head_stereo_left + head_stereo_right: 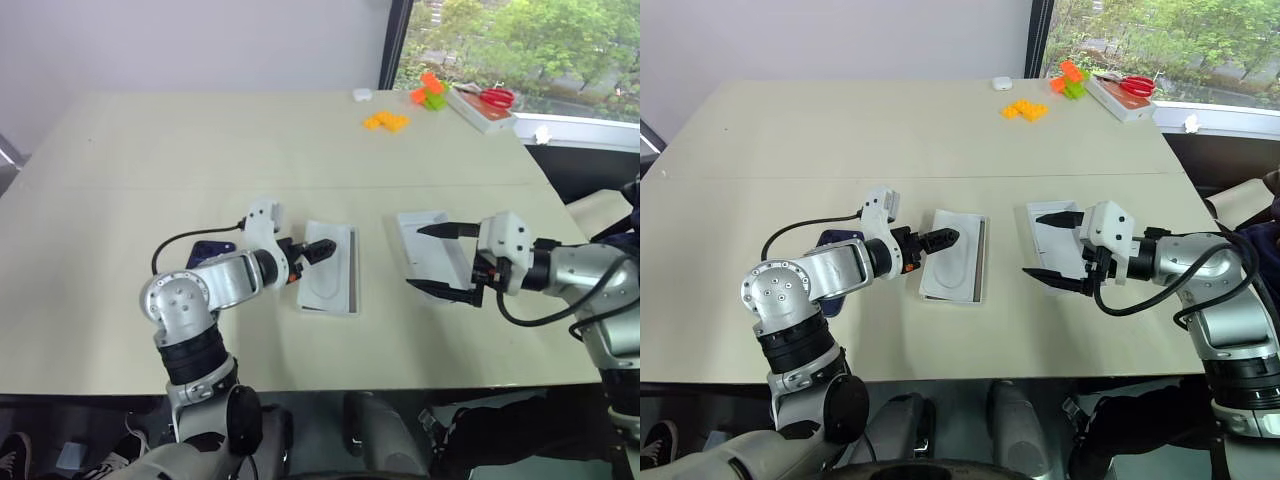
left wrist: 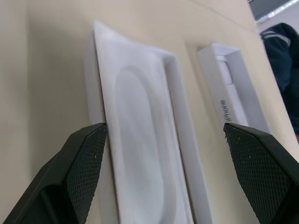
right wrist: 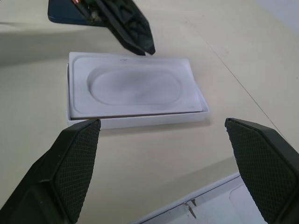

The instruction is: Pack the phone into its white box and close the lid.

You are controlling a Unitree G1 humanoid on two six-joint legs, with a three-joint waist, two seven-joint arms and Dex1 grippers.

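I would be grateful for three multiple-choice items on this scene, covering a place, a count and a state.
1. Where does the flat white insert with the oval recess lie?
A. on the white box
B. inside the lid
C. beside the scissors

2. How many claws hang over the table?
A. one
B. two
C. three

3. How does the right claw stand?
A. shut on the lid
B. shut on nothing
C. open

Key: 1 A, the insert rests on the shallow white box. 2 B, the left claw and the right one. 3 C, its fingers are spread over the white lid.
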